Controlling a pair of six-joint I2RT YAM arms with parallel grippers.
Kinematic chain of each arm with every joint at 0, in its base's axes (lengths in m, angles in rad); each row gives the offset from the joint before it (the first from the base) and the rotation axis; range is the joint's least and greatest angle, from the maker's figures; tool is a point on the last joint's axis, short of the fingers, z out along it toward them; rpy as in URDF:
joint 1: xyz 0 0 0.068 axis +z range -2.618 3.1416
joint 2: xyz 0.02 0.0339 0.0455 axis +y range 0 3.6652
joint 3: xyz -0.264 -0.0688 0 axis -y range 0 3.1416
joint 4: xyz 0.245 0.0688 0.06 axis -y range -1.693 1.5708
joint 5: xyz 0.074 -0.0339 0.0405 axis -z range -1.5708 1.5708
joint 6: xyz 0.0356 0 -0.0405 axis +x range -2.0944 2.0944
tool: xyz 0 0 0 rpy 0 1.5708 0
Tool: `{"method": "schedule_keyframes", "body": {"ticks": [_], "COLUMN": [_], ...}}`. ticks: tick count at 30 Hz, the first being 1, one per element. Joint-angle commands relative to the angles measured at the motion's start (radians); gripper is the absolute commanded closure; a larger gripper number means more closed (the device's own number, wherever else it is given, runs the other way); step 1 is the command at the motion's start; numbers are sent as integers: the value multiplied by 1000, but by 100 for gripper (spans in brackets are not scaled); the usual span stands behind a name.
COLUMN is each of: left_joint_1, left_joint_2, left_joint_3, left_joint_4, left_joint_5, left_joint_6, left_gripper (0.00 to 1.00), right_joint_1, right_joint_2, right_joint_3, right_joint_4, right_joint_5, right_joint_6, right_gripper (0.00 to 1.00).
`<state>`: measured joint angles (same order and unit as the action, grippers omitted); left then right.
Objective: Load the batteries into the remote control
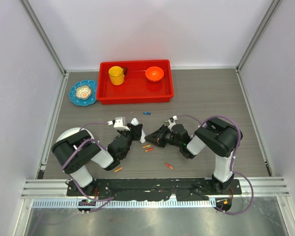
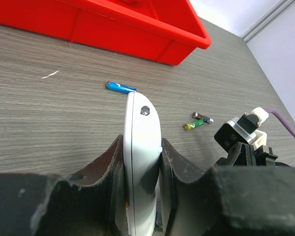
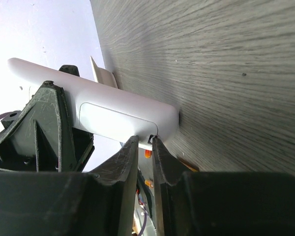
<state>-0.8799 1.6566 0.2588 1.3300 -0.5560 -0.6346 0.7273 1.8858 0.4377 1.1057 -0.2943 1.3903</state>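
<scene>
- blue plate (image 1: pixel 82 92), far left of the remote control (image 2: pixel 137 123), is out of the way.
- left gripper (image 2: pixel 142 157): fingers (image 2: pixel 110 169) pinch the remote on edge above the surface (image 2: pixel 49 113), likely to steady it for the other arm.
- red tray (image 2: pixel 137 34), beyond the remote, blocks nothing.
- batteries lie loose: a blue battery (image 2: pixel 120 87) just past the remote's tip, orange batteries (image 1: pixel 147 147) near it, a green battery (image 2: pixel 193 124) to its right.
- right gripper (image 3: pixel 144 147): fingers (image 3: pixel 125 167) nearly together at the remote's cover (image 3: pixel 115 120) edge. i cannot tell if they pinch it. the cover looks closed, barring loading.
</scene>
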Motion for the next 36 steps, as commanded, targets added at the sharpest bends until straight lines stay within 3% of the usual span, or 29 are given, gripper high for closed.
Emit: {"method": "schedule_keyframes", "body": {"ticks": [1,36], "left_joint_1": [-34,-59], "left_joint_2": [17,29], "left_joint_3": [7,10], "left_joint_4": [218,216], "left_joint_5": [39,-16], "left_joint_6": [13,141], "left_gripper": [100,100], "right_joint_1": [4,4], "right_joint_2": [-45,-119], "right_joint_3": [49,36], "right_joint_4": [77,29], "right_joint_5": [18,18], "right_joint_6": [-11,-37], "right_gripper": [78,79]}}
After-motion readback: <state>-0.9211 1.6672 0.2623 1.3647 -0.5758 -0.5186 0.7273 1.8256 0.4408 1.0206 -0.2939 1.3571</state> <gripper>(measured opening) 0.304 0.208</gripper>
